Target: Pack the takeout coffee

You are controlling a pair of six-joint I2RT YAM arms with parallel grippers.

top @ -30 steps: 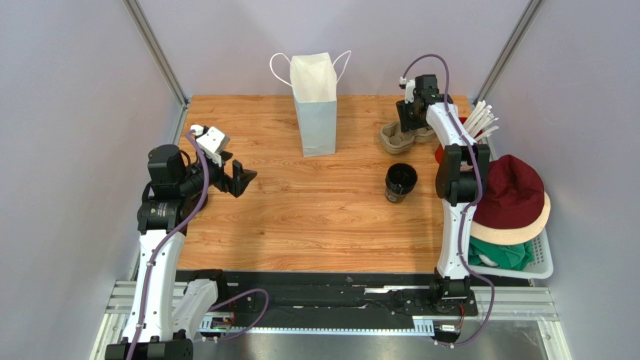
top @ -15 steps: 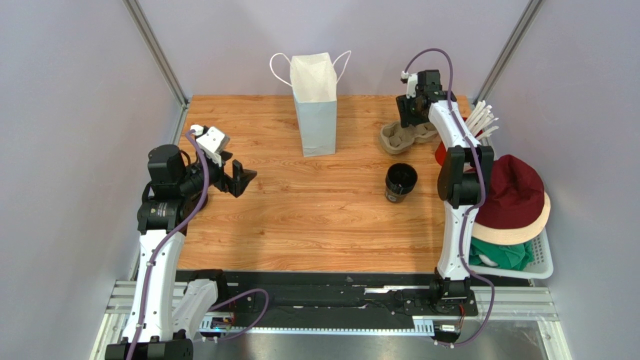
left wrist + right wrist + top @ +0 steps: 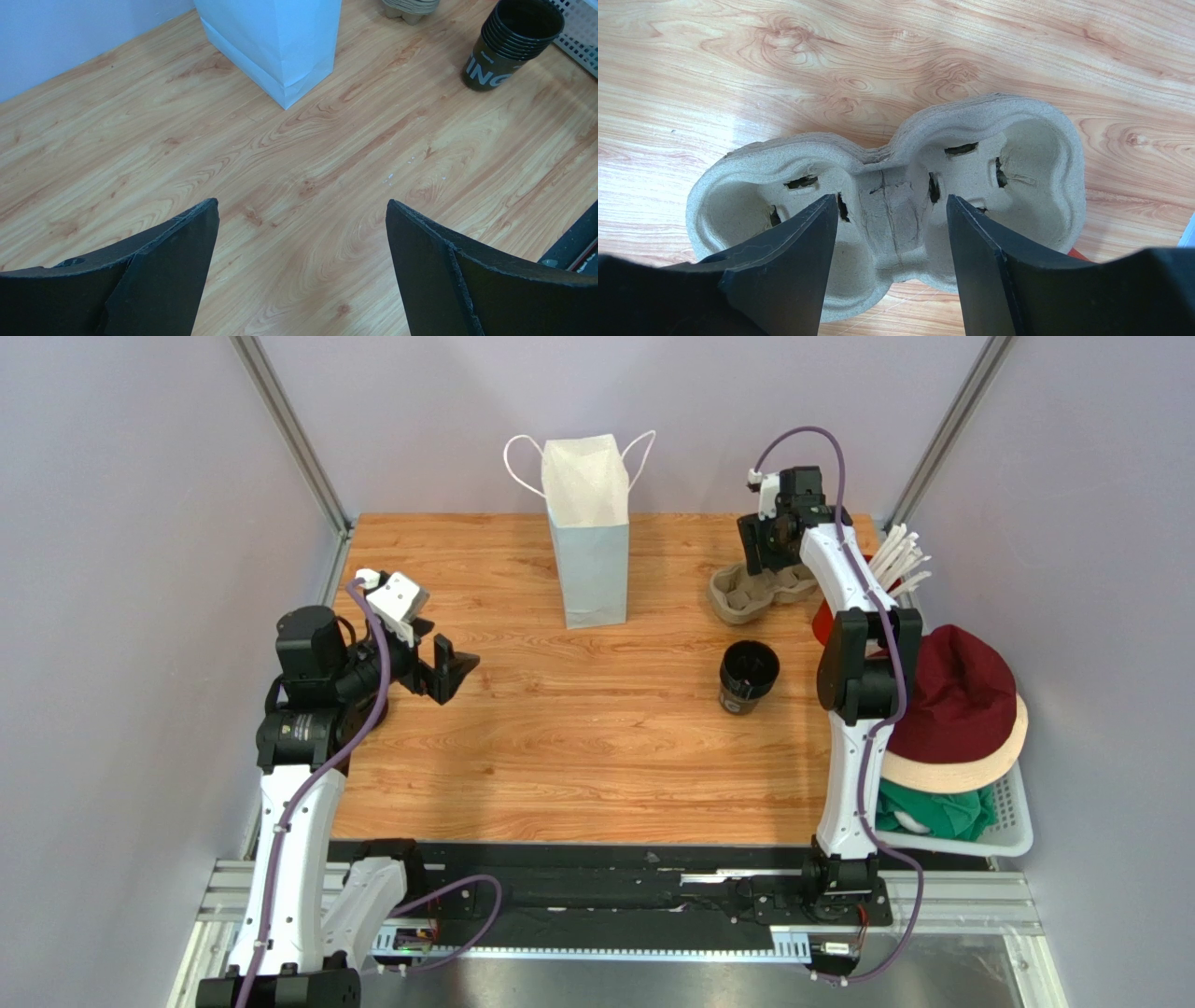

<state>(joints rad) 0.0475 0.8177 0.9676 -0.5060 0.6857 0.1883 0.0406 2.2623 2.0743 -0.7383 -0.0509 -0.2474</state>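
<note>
Left gripper [image 3: 449, 672]: It is at the left side of the top view, held up over the table [image 3: 589, 770]. Its fingers are spread wide and nothing is between them. It has not moved in the last second.
Cup [image 3: 748, 676]: It stands upright on the table, a bit right of the middle of the top view. In the left wrist view it is at the upper right. Nothing touches it. It is in the same spot as a second ago.
Carrier [image 3: 741, 594]: It is at the upper right of the top view, just past the cup. Both of its wells are empty.
Right gripper [image 3: 892, 203]: It points down over the carrier. Its fingers are apart, one over each well, with the carrier's middle ridge between them. It is not squeezing. Whether the tips touch the carrier cannot be told.
Bag [image 3: 589, 532]: It stands upright at the top middle of the top view, well apart from the cup and the carrier.
What changed: Only the right arm moved. It rose a little, and its gripper is still over the carrier's middle. In the last half second it was almost still.
What it means: The right arm looks ready to pinch the carrier by its middle. The packing has hardly begun, as the cup is not yet in the carrier or the bag.
</note>
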